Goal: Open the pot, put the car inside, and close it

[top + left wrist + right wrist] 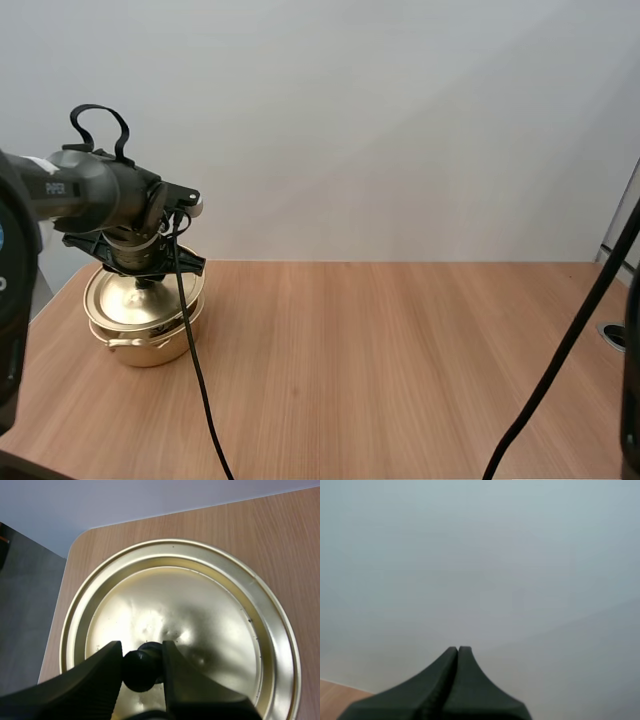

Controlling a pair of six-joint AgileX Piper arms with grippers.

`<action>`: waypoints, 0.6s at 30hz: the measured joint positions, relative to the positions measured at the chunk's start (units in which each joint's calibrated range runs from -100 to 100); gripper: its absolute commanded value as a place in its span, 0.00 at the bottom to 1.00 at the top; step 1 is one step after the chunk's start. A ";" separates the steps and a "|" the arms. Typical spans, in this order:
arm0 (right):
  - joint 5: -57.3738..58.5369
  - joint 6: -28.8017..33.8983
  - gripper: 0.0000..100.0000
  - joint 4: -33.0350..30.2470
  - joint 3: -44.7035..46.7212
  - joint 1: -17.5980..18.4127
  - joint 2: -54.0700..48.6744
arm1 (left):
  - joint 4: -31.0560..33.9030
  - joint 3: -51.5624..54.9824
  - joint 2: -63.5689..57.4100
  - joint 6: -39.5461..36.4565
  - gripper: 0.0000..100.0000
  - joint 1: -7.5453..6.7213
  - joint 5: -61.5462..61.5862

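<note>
Pot [145, 345] at tabletop's far-left corner, lid [200, 610] just above it; my left gripper [142, 655] clamps the knob [141, 674], right gripper [458, 651] fingers together, so only closing the pot is left.

A shiny golden pot [140, 348] stands upright near the far left corner of the counter [400, 360], with a small handle at its side. Its round, slightly dented golden lid [200, 610] is held tilted just above it. The lid's black centre knob [142, 669] is pinched in the left end effector [142, 652].

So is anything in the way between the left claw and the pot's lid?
Nothing visible. The left gripper is right at the lid, pinching its knob; the lid is held just above the pot.
</note>
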 measured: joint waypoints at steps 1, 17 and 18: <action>0.00 0.00 0.00 -0.09 0.00 0.00 -0.25 | 0.32 0.00 0.31 -0.09 0.00 0.00 -0.32; 0.00 1.52 0.00 -1.86 0.00 0.00 -1.69 | 1.02 0.00 7.92 1.73 0.00 2.68 -7.00; 0.00 1.52 0.00 -1.69 0.00 0.00 -1.69 | 1.02 0.00 7.92 1.94 0.00 2.68 -7.23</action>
